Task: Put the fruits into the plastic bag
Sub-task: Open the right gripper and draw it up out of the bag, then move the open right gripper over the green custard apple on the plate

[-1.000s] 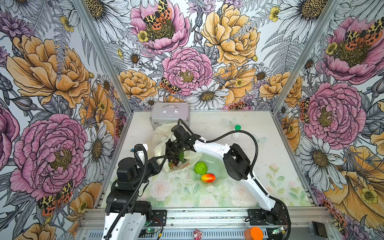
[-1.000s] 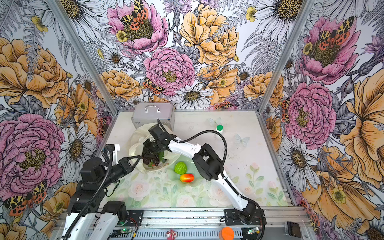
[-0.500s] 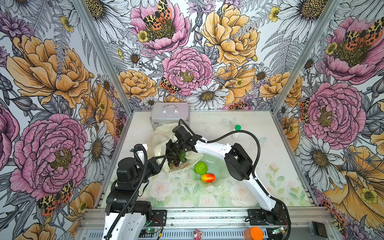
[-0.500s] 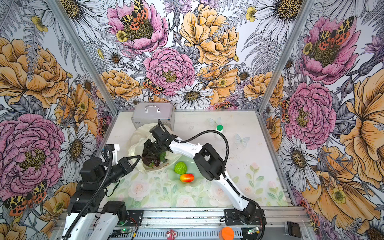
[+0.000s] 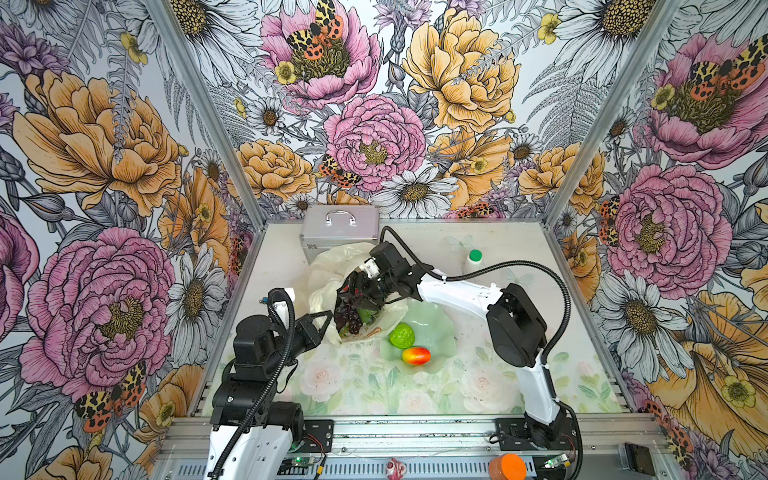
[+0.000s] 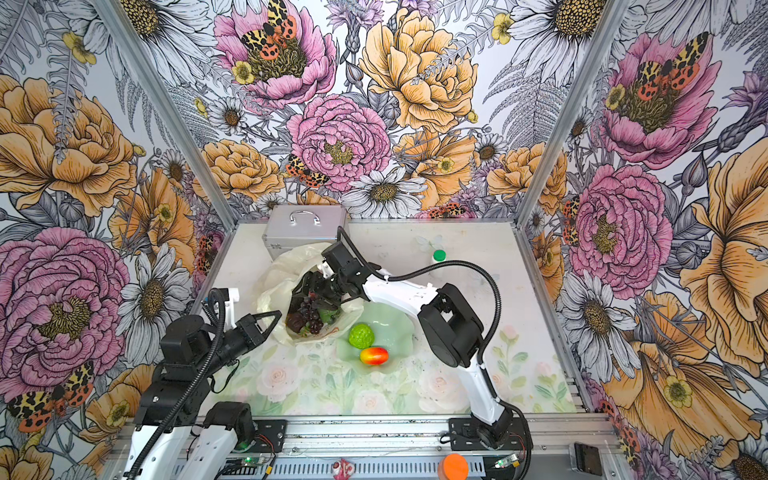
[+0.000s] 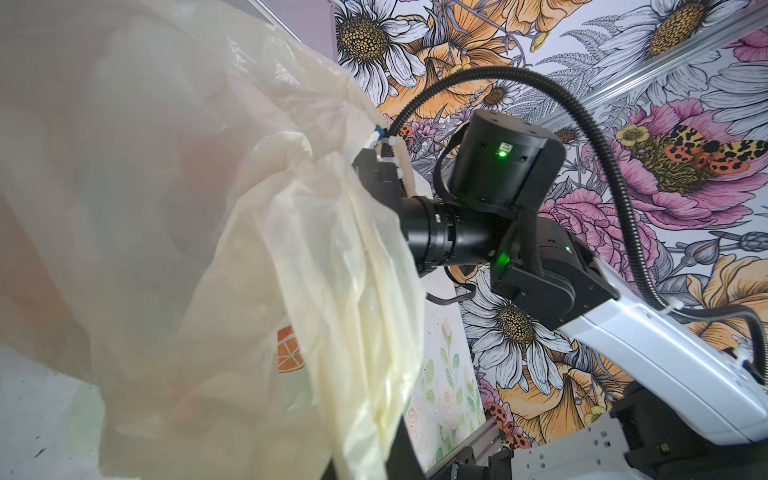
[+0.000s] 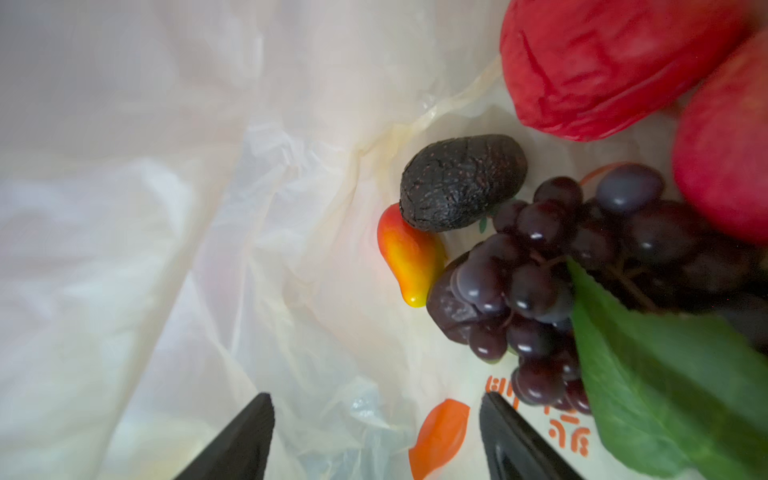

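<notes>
The pale-yellow plastic bag (image 5: 332,266) (image 6: 282,270) lies open left of centre. My left gripper (image 5: 328,322) (image 6: 276,318) is shut on its near rim, with the film bunched over the fingers (image 7: 401,453). My right gripper (image 5: 357,291) (image 6: 307,291) (image 8: 376,436) sits open and empty in the bag's mouth. Inside lie a dark avocado (image 8: 461,183), a red-yellow mango (image 8: 409,259), purple grapes (image 8: 540,270) (image 5: 351,316) with a green leaf, and a red apple (image 8: 602,62). A bumpy lime-green ball (image 5: 402,336) (image 6: 360,336) and another mango (image 5: 416,355) (image 6: 373,355) rest on the pale green dish (image 5: 440,328).
A silver metal case (image 5: 338,226) stands behind the bag against the back wall. At the back right is a white bottle with a green cap (image 5: 473,259). Flowered walls close in three sides. The right arm's elbow (image 5: 515,328) hangs over the table to the right of the dish.
The right arm has drawn back to the right, its gripper sliding from deeper in the bag toward the mouth. The left gripper and the fruits on the dish have not moved.
</notes>
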